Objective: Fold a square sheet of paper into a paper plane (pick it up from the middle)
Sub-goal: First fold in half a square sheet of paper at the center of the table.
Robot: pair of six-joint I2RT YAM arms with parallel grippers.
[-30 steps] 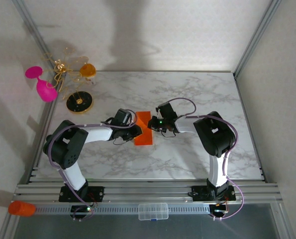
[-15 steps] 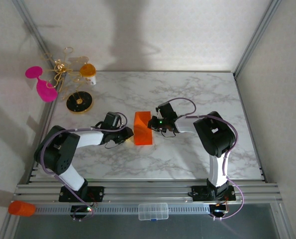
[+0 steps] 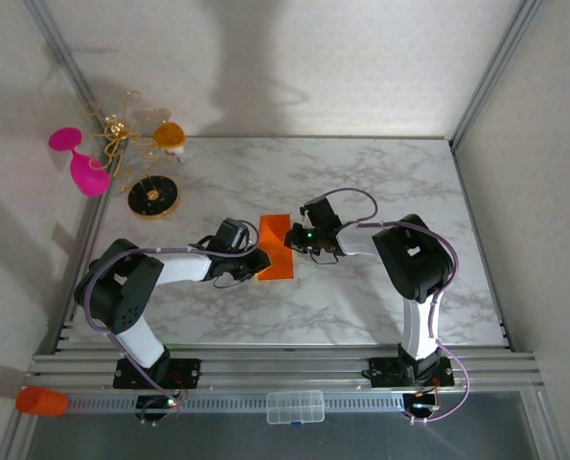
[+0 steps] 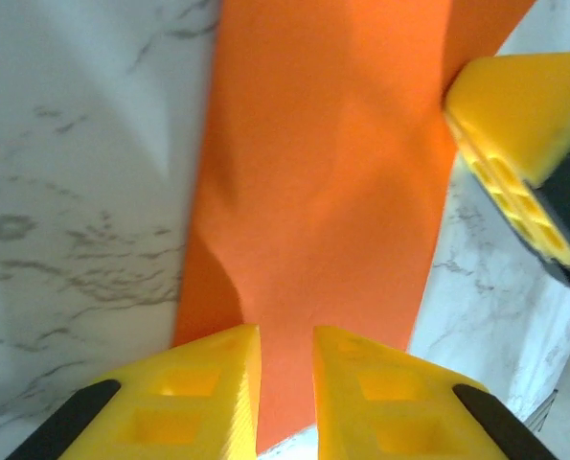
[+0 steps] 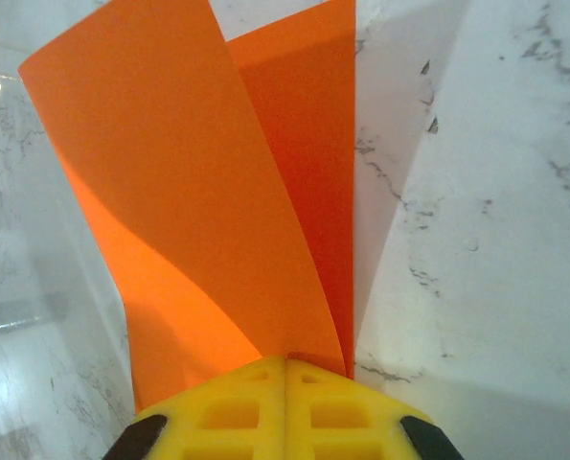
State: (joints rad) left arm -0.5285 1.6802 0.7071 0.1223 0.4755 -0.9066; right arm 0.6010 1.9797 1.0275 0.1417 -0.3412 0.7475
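The square sheet of paper [image 3: 275,247] is bright orange and folded over into a narrow strip near the middle of the marble table [image 3: 390,172]. My right gripper [image 3: 291,240] is shut on its right edge. In the right wrist view two layers of the paper [image 5: 198,211] fan out from the closed right gripper [image 5: 286,362]. My left gripper [image 3: 254,260] sits at the strip's left edge. In the left wrist view the left gripper [image 4: 286,335] stands a narrow gap open over the flat paper [image 4: 323,172], pinching nothing. A right finger [image 4: 524,144] shows at the far side.
A pink goblet [image 3: 79,163], a gold wire stand on a black base [image 3: 153,196] and a small orange-and-white cup [image 3: 170,136] crowd the back left corner. An orange cylinder [image 3: 41,401] and a clear box [image 3: 294,406] lie on the front rail.
The left gripper pulled back left off the paper, then came back to its left edge. The raised paper flap has settled lower. The right gripper has kept its grip in place.
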